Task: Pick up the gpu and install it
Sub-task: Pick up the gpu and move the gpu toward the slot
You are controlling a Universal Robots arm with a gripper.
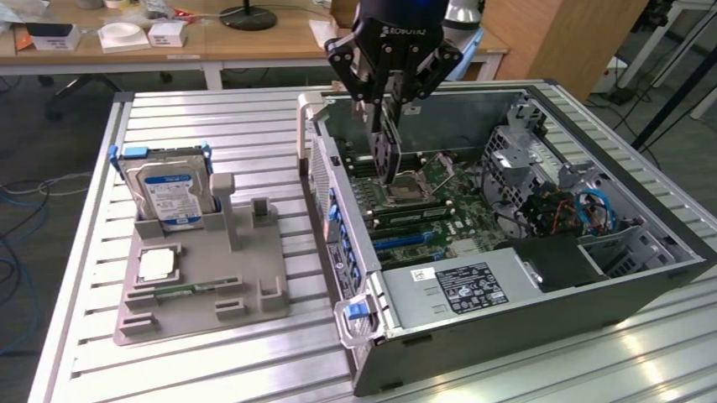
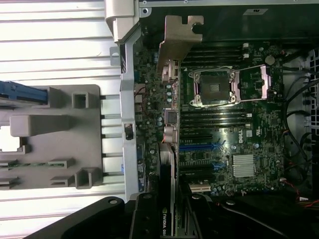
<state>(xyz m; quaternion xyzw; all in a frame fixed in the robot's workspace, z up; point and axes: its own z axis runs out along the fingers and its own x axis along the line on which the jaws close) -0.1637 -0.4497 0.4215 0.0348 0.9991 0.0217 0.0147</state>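
My gripper (image 1: 388, 99) is opening around the gpu (image 1: 389, 147), a dark flat card that hangs on edge below the fingers, over the motherboard (image 1: 448, 210) of the open computer case (image 1: 627, 277). The card's lower end hovers just above the CPU socket (image 1: 401, 191) area, near the case's rear wall. In the wrist view the gpu (image 2: 167, 154) appears edge-on, running away from the gripper (image 2: 167, 219), with its silver bracket (image 2: 177, 42) at the far end beside the case's rear wall. The blue expansion slots (image 2: 202, 147) lie a little to one side of the card.
A grey holder tray (image 1: 201, 285) stands at the exterior view's left, carrying an upright hard drive (image 1: 168, 193), a CPU (image 1: 157, 264) and a memory stick (image 1: 185, 288). Inside the case are a power supply (image 1: 465, 285), drive cage (image 1: 515, 151) and cables (image 1: 588, 210). Slatted table (image 1: 224, 117) surrounds them.
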